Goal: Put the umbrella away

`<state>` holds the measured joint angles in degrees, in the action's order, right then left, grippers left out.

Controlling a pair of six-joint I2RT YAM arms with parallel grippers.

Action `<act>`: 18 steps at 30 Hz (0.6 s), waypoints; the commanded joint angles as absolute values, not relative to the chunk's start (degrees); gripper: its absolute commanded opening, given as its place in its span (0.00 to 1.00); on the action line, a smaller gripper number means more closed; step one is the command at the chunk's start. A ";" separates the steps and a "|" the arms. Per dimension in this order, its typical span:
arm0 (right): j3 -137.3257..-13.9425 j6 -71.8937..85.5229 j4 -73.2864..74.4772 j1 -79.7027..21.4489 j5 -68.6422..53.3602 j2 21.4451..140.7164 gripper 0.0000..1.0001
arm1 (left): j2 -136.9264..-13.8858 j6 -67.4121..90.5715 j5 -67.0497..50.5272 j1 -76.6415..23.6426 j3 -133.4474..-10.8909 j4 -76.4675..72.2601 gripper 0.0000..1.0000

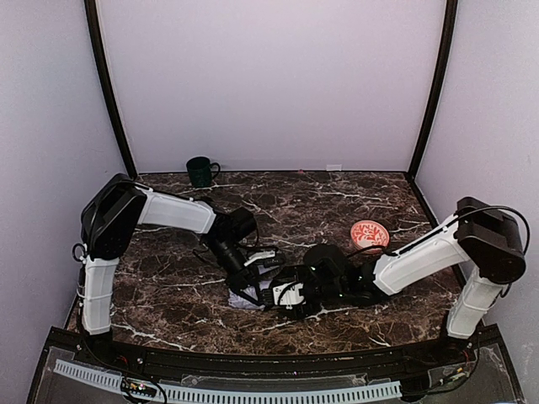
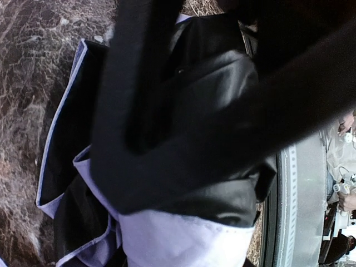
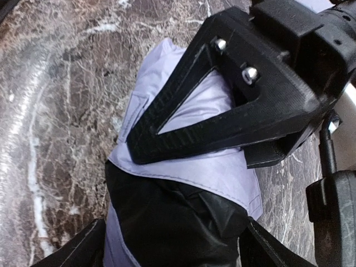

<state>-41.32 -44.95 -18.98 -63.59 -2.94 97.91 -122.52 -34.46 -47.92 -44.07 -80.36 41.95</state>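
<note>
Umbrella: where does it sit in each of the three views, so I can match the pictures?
Top external: umbrella low centre, a pale patch where the two arms meet.
Left wrist: umbrella fills most of the frame, black lining with lavender edges.
Right wrist: umbrella centre to bottom, lavender above, black below.
Shared landmark: the brown marble table beneath it.

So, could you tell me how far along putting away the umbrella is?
Done: the umbrella looks collapsed into a crumpled lavender-and-black bundle on the table. In hand: the left end effector appears to pinch its fabric while the right end effector straddles the bundle. Left: probably tidying the folds and stowing it.
</note>
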 commanded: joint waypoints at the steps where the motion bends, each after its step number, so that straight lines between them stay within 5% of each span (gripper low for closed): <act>1: -43.09 -47.09 -22.82 -63.90 2.13 101.73 0.82 | -129.10 -35.08 -37.99 -44.41 -77.43 50.09 0.13; 6: -47.35 -47.09 -18.06 -63.91 1.86 106.73 0.74 | -129.89 -35.28 -38.91 -44.38 -77.69 50.36 0.11; 12: -48.43 -46.22 -14.97 -63.85 0.77 107.41 0.31 | -129.90 -35.83 -41.42 -43.88 -78.16 50.48 0.12; 18: -49.07 -44.75 -10.10 -63.27 -0.48 106.47 0.10 | -128.71 -34.31 -41.97 -41.70 -80.67 49.50 0.21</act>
<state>-48.53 -44.40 -15.90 -64.07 -2.24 104.55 -124.27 -35.27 -50.09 -42.06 -82.19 47.09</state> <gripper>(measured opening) 0.294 0.377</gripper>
